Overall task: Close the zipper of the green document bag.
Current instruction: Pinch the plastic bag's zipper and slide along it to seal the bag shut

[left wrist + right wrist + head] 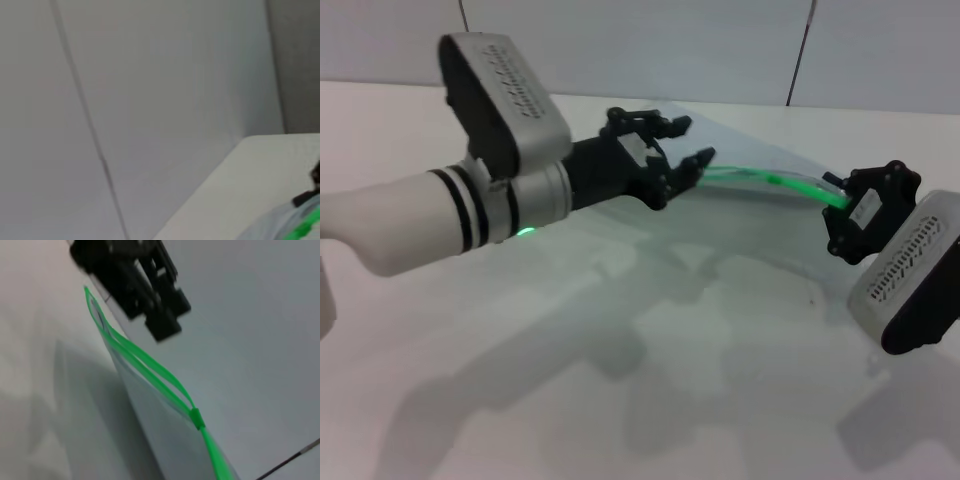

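Observation:
The green document bag (770, 225) is a translucent pouch, raised off the white table on its zipper side. Its zipper (770, 180) runs as a bright green strip between my two grippers. In the right wrist view the zipper (150, 367) gapes in two strips up to the slider (196, 418) and is joined beyond it. My right gripper (842, 205) is shut on the bag's near end. My left gripper (688, 145) stands open at the strip's other end and shows again as the black left gripper (172, 315). The left wrist view catches only a corner of the bag (300, 225).
The white table (620, 380) spreads towards me under both arms' shadows. A pale panelled wall (720, 40) closes the back, with the table edge (220, 170) running along it.

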You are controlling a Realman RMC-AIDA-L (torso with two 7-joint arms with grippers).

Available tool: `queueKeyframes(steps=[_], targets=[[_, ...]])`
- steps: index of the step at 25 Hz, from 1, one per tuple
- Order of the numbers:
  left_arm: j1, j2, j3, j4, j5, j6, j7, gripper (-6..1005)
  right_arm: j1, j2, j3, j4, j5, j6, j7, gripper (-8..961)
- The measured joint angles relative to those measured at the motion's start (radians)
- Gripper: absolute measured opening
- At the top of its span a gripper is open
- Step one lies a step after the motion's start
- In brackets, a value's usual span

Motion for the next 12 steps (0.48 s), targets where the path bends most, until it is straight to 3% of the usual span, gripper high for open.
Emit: queueKeyframes(steps=[12], targets=[[-0.038, -0.005, 0.015, -0.056, 0.168, -0.055, -0.035, 543, 0.002, 0.0, 0.022, -0.082, 0.055, -0.119, 0.002, 50]])
